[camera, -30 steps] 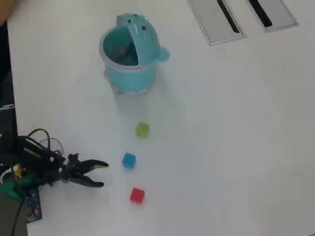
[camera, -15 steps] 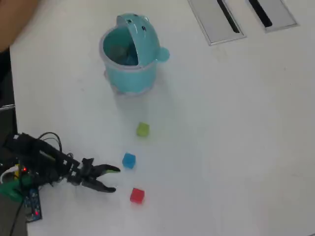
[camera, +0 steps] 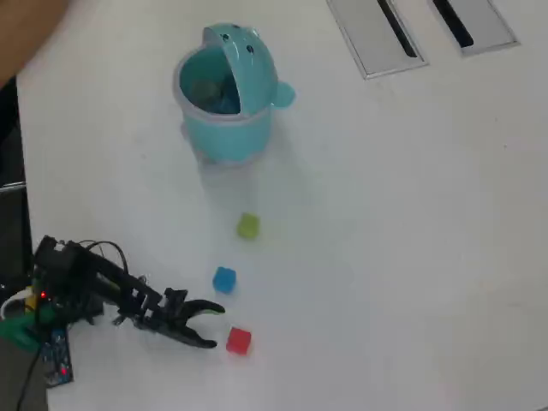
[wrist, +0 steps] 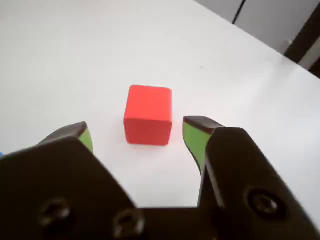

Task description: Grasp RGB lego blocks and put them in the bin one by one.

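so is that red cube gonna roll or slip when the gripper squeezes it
The red cube probably won't roll: it sits flat on the table with square faces. It looks rigid and smooth, so it may slip if pinched off-centre. Being small, it is likely light and could skid if one fingertip of the open gripper nudges it first.

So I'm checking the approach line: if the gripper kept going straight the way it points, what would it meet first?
The red block, most likely. It sits just ahead of the open gripper, centred between the tips; in the overhead view it lies right off the gripper.
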